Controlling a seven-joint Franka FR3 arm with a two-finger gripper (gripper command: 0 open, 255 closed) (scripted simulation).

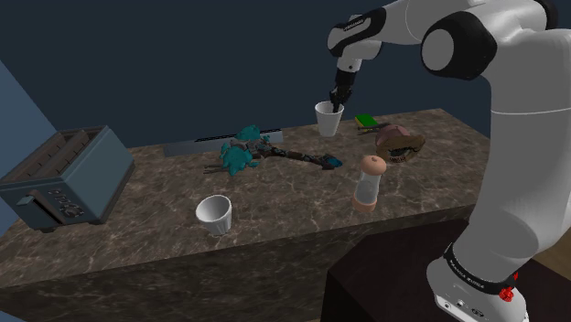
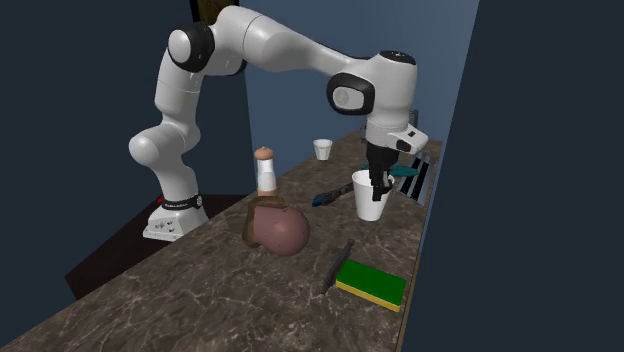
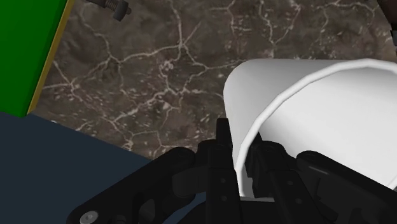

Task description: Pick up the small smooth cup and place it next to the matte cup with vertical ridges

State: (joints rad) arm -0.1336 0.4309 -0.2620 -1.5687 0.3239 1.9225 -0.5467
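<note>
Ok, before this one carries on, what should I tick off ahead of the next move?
1. The gripper straddles the wall of the white cup, one finger inside and one outside: ok.
2. Fingers shut on that wall: ok, the wrist view shows it clasped.
3. Cup lifted clear of the counter: cannot tell.
4. The second cup stands upright with bare counter beside it: ok.
5. A straight, low route to it: not ok. The teal tools lie between, so it likely needs a high carry.
</note>
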